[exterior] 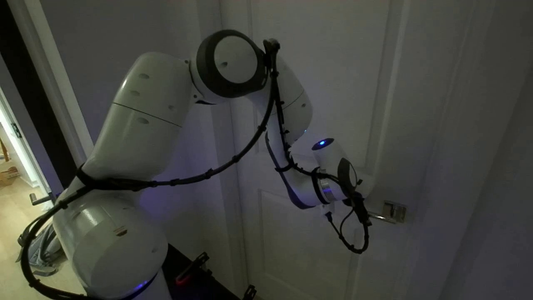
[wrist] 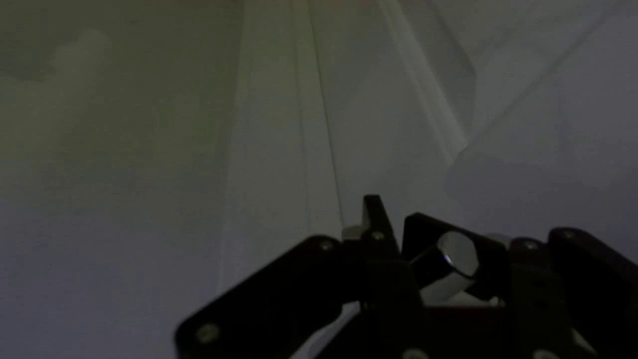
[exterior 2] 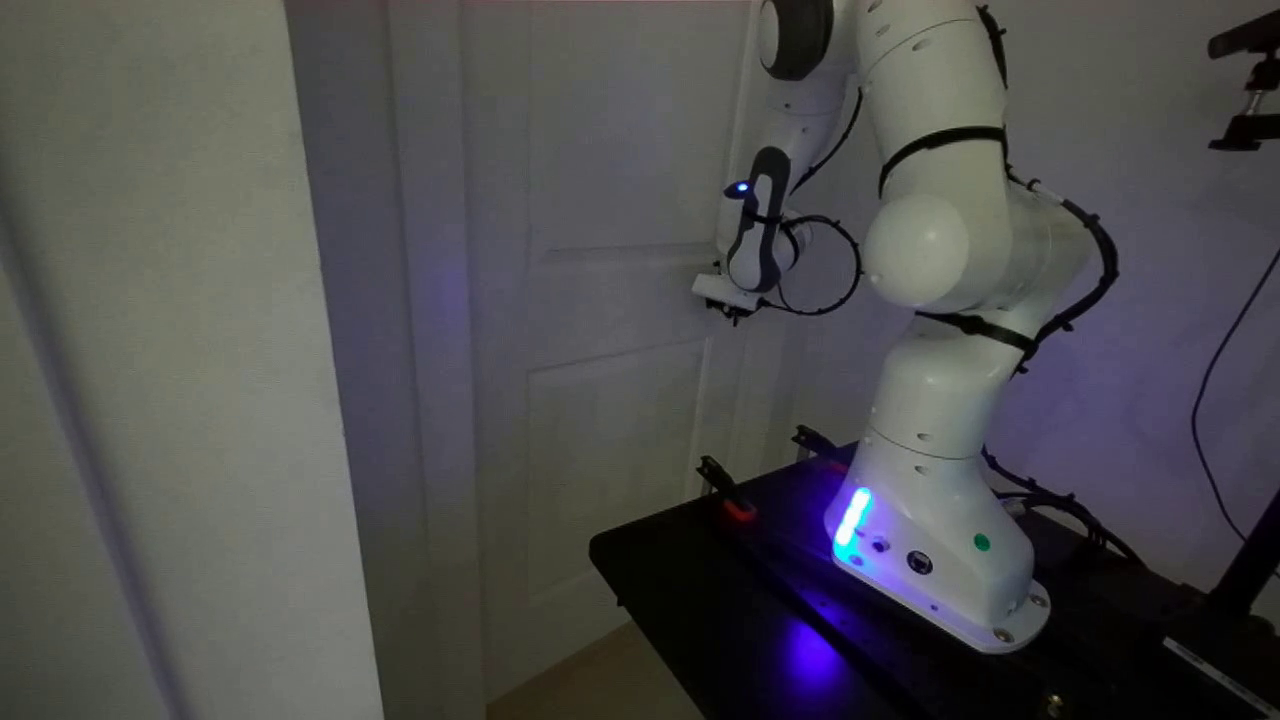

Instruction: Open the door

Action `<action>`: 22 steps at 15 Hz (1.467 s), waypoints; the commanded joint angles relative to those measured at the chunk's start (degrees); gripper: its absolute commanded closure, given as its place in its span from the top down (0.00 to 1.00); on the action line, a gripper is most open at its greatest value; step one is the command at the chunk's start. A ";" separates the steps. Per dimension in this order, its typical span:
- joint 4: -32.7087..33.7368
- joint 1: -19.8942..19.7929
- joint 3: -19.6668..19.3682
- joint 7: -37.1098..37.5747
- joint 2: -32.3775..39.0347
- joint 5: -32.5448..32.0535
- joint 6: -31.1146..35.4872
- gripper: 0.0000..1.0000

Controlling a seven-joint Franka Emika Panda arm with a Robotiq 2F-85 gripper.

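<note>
- Only the wrist view looks in between the black fingers (wrist: 377, 218): the shiny end of the handle (wrist: 459, 253) sits there, and whether they squeeze it I cannot tell.
- In an exterior view the gripper (exterior: 364, 216) covers the free end of the handle, its square plate (exterior: 395, 211) just beside.
- The white panelled door (exterior: 343, 116) stands behind the gripper in both exterior views; the wrist view adds a thin dark seam (wrist: 331, 149) between door and frame (wrist: 269, 164).
- In both exterior views the white arm (exterior: 141, 112) carries a strapped-on black cable (exterior: 209, 172).
- In an exterior view the arm's base (exterior 2: 930, 530) glows blue on a black table (exterior 2: 680, 590) with clamps (exterior 2: 722, 482).
- In an exterior view a grey bundle (exterior: 46, 250) with straps lies on the floor (exterior: 12, 233).
</note>
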 commanded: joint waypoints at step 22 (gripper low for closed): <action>-1.42 37.73 -38.76 7.35 46.65 23.15 14.13 0.01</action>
